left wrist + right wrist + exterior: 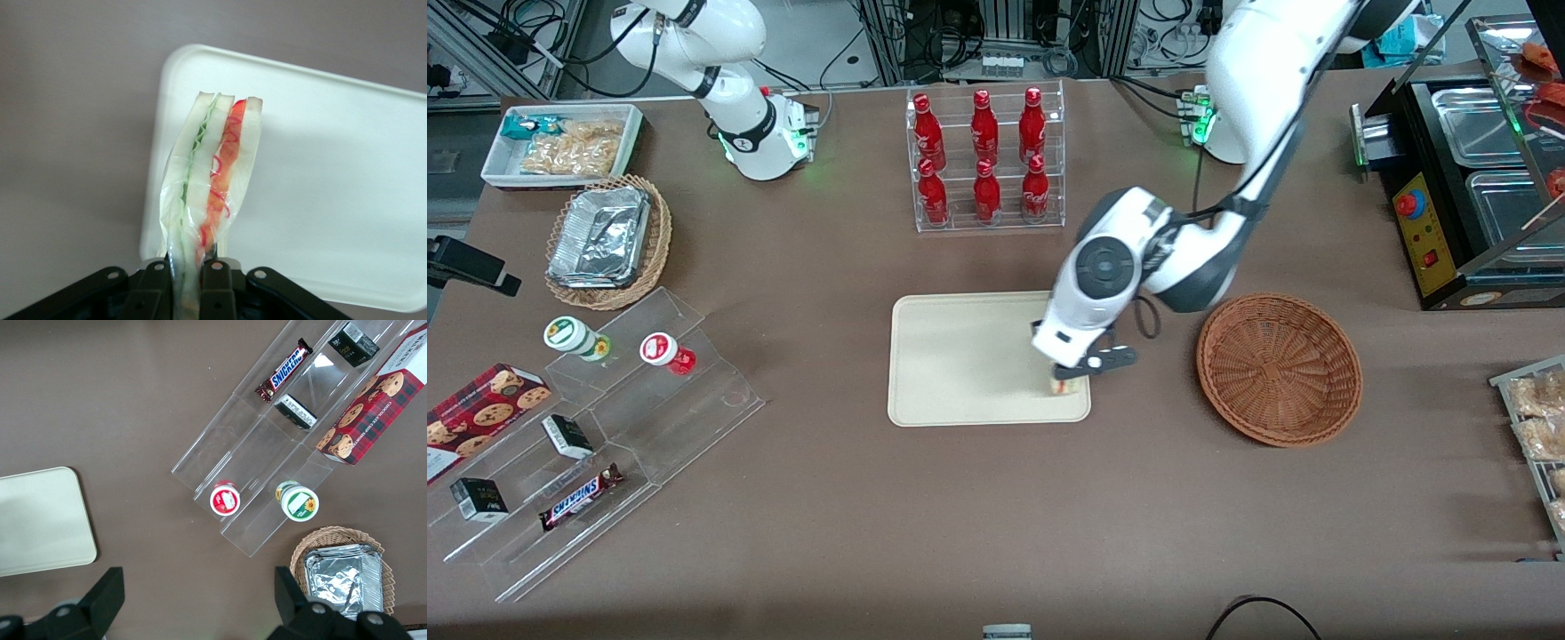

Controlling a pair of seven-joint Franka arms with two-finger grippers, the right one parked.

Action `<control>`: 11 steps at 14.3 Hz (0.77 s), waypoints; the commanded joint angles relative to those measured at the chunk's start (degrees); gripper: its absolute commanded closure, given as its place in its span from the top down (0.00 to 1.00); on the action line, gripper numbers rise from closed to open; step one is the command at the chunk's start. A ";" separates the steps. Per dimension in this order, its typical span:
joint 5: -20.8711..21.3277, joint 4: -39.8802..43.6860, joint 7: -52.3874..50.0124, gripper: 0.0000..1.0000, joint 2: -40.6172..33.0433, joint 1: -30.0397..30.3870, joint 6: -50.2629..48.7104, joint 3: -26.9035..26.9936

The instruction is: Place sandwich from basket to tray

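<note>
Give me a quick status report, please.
Gripper over tray, shut on sandwich. Basket empty. Nothing in the way.

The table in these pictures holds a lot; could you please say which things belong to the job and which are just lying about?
Job: sandwich, clamped in the gripper over the tray; basket, now without it.

Lying about: bottle rack, Snickers bar, cookie box, foil containers, snack bin.

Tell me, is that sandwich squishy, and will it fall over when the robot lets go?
Probably squishy: the sandwich is soft white bread in thin clear wrap, and the gripper pinches its end above the tray. It looks light, since it sticks out without sagging much. It may tip flat once released, because it is a narrow wedge held on edge.
</note>
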 commanded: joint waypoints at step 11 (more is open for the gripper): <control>9.22 18.77 -17.38 0.32 17.80 -9.90 3.86 0.53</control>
